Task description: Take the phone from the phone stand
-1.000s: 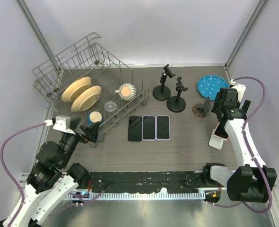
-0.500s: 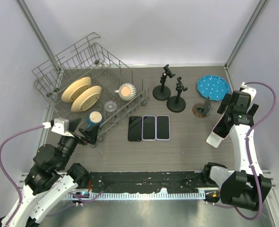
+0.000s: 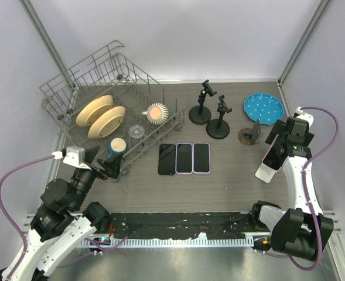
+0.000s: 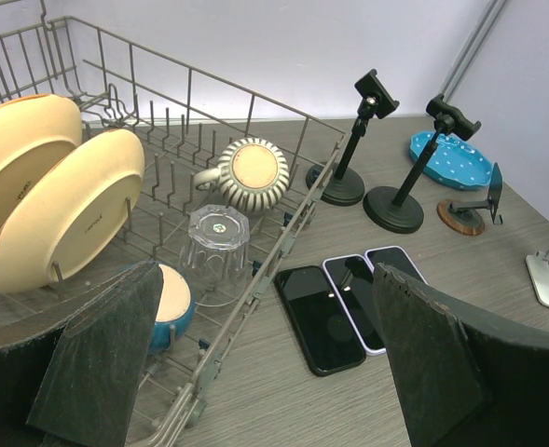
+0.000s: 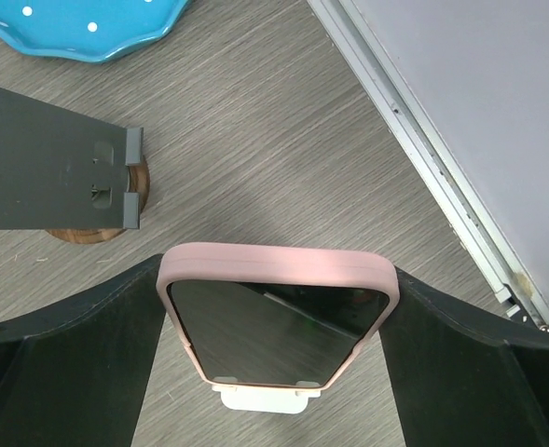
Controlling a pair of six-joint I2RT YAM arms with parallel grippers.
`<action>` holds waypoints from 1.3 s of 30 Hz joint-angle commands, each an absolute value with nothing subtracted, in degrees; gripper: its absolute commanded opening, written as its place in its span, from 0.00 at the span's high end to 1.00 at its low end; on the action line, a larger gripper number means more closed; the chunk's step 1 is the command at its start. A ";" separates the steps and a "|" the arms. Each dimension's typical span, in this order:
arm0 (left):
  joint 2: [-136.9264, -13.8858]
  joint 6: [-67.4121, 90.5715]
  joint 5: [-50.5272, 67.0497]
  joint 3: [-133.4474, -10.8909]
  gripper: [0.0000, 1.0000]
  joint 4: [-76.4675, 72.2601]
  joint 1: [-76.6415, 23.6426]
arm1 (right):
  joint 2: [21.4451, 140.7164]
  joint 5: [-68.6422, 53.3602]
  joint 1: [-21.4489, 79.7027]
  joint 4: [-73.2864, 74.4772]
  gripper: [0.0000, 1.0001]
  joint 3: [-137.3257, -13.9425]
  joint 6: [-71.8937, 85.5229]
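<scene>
A phone in a pink case [image 3: 271, 157] leans on a small white phone stand [image 3: 265, 175] at the right of the table. In the right wrist view the phone [image 5: 274, 321] fills the gap between my two dark fingers, with its lower edge still on the stand's lip [image 5: 260, 399]. My right gripper [image 3: 277, 148] [image 5: 276, 279] is just starting to close on the phone's two long sides near its top. My left gripper [image 3: 106, 167] [image 4: 265, 372] is open and empty, hovering by the front edge of the dish rack, far from the phone.
Three phones [image 3: 184, 158] lie flat side by side mid-table. Two black clamp stands [image 3: 200, 106] [image 3: 219, 121] stand behind them. A wood-based stand [image 3: 251, 133] and a blue plate [image 3: 263, 107] are close left of my right gripper. A dish rack [image 3: 110, 117] holds dishes at the left. The wall rail [image 5: 423, 158] runs along the right.
My right gripper swung right, then settled slightly down and left over the pink phone. The left arm drew back a little and then stayed still.
</scene>
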State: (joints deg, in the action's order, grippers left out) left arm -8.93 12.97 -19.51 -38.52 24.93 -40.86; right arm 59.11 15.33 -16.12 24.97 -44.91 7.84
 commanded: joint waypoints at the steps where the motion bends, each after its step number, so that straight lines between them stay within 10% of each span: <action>1: -8.53 11.95 -20.04 -38.58 0.00 22.06 -41.04 | 57.57 15.03 -16.35 22.15 0.11 -43.95 9.40; 19: -10.19 11.78 -20.39 -38.23 0.01 21.88 -40.96 | 49.84 14.24 -15.91 28.29 0.72 -52.37 11.33; 30: -11.95 11.60 -19.60 -37.97 0.01 21.45 -39.55 | 51.24 2.82 -10.47 35.06 0.81 -61.61 12.83; 39: -13.45 11.43 -18.90 -37.62 0.01 21.27 -37.35 | 59.76 14.22 12.99 38.24 0.81 -65.13 14.15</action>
